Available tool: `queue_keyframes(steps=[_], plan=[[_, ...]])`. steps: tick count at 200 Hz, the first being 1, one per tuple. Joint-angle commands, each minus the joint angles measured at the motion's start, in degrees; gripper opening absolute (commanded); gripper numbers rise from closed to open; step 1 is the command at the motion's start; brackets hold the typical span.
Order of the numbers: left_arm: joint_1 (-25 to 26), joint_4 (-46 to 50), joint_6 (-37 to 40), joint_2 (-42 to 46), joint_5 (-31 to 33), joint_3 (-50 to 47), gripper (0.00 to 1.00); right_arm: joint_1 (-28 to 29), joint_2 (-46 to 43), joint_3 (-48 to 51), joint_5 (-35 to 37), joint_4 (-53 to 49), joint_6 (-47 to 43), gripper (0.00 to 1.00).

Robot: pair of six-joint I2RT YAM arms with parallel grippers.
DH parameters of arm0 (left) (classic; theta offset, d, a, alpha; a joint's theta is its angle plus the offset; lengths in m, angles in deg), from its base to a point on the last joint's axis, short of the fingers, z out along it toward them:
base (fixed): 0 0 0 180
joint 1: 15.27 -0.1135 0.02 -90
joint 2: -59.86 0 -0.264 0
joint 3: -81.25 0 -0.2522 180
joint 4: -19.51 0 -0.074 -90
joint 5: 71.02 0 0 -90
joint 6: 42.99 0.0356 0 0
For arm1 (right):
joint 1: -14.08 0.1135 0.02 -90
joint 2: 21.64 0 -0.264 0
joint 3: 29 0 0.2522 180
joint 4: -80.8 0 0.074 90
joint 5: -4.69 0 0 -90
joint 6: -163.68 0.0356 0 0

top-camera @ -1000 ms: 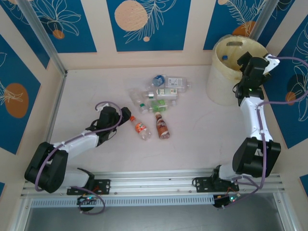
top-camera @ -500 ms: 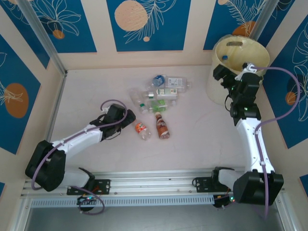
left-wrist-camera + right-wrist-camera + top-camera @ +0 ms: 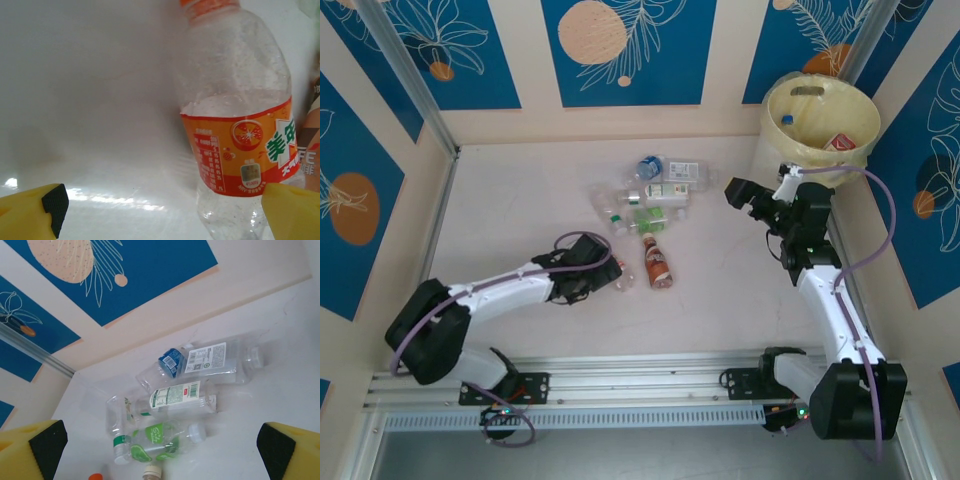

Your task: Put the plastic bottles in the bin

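left tool (image 3: 162, 212) released, jaws spread wide around orange-label bottle (image 3: 235, 125) lying on counter (image 3: 500, 190). right tool (image 3: 748, 197) released, empty, btwn bin (image 3: 772, 160) & bottle pile (image 3: 655, 195) mid-counter.

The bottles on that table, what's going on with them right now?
Two robot arms are moving plastic bottles into the bin. The left gripper is open right at the orange-labelled bottle lying on the table, not closed on it. The right gripper is open and empty, between the bin and the pile of bottles. At least two bottles lie in the bin; several are left on the table.
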Motion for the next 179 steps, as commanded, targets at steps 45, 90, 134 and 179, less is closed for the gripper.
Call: queue_keyframes(steps=[45,90,134,179], plan=[[3.6,6.8,1.35,-7.49,0.44,10.01,1.0,0.72,-0.09,-0.83,1.6,-0.37,-2.57,1.0],[3.89,8.68,-0.05,-12.67,4.87,14.17,1.0,0.78,0.76,-1.18,1.74,-0.62,-2.24,1.0],[3.04,2.62,-4.37,-7.5,9.55,7.81,1.0,0.94,1.84,-2.9,1.97,-2.6,-3.75,1.0],[-3.17,1.26,-14.93,-0.05,13.49,1.14,1.0,1.31,3.35,-3.25,2.36,-0.97,-2.71,1.0]])
